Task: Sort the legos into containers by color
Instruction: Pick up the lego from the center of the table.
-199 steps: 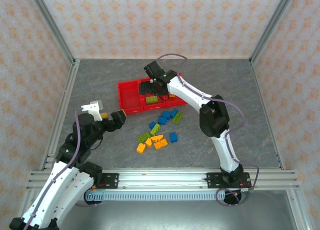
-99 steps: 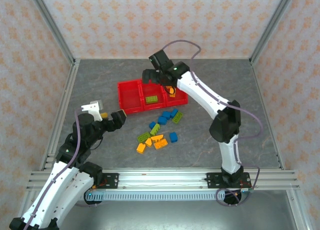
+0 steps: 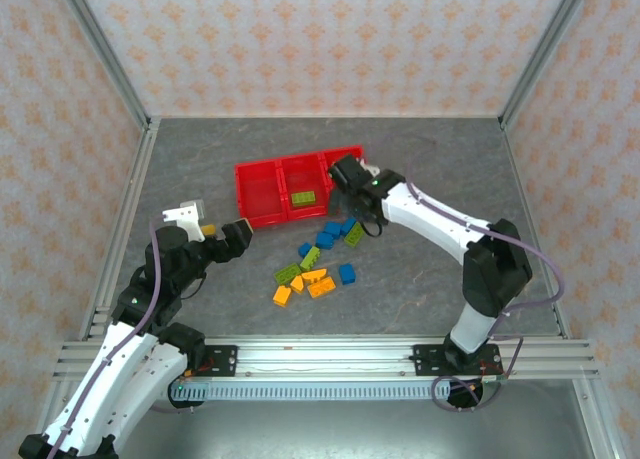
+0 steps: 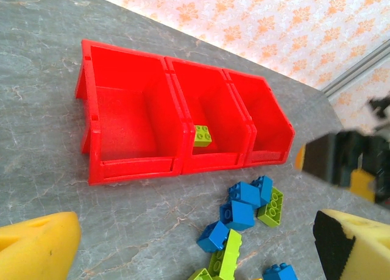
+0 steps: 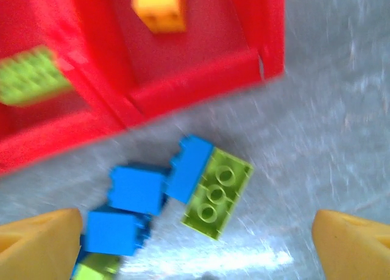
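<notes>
**Table** (image 3: 200,169): grey marbled top.

Lying directly on it:
- **Red tray** (image 3: 241,191): three open-topped bins joined in a row, set toward the far middle.
- **Blue bricks** (image 3: 329,233): a tight group just in front of the tray's right end, not touching it.
- **Lime brick** (image 3: 355,235): flat, hollow underside up, touching the right side of that group.
- **Near cluster**: lime pieces (image 3: 288,273) on the left, orange bricks (image 3: 320,285) beside them, and a single blue brick (image 3: 347,273) just to the right.
</notes>
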`<state>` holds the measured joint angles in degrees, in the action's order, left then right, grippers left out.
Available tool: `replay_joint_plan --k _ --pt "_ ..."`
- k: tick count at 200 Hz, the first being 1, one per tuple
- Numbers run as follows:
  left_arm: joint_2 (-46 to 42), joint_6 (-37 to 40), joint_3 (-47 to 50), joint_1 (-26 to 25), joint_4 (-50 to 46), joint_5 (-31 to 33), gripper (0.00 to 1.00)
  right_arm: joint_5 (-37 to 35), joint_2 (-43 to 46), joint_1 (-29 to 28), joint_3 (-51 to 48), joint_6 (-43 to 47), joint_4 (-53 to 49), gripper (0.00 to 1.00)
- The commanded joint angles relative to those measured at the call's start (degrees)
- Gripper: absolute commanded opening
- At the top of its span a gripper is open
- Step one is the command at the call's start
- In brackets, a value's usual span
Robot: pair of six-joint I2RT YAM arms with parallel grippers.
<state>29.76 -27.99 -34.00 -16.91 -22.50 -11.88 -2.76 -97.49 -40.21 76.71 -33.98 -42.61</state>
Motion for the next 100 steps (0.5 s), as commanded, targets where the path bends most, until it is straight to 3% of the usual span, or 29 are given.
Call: replay_joint_plan --k 1,100 --pt "0.36 1.46 0.75 -0.5 2.11 -1.69 0.99 1.86 2.38 -0.05 -4.8 -3.11 5.09 0.92" --pt "0.3 1.47 0.55 -0.5 1.8 -1.4 0.99 5.13 -5.11 -0.05 -8.33 -2.42 10.01 0.77"
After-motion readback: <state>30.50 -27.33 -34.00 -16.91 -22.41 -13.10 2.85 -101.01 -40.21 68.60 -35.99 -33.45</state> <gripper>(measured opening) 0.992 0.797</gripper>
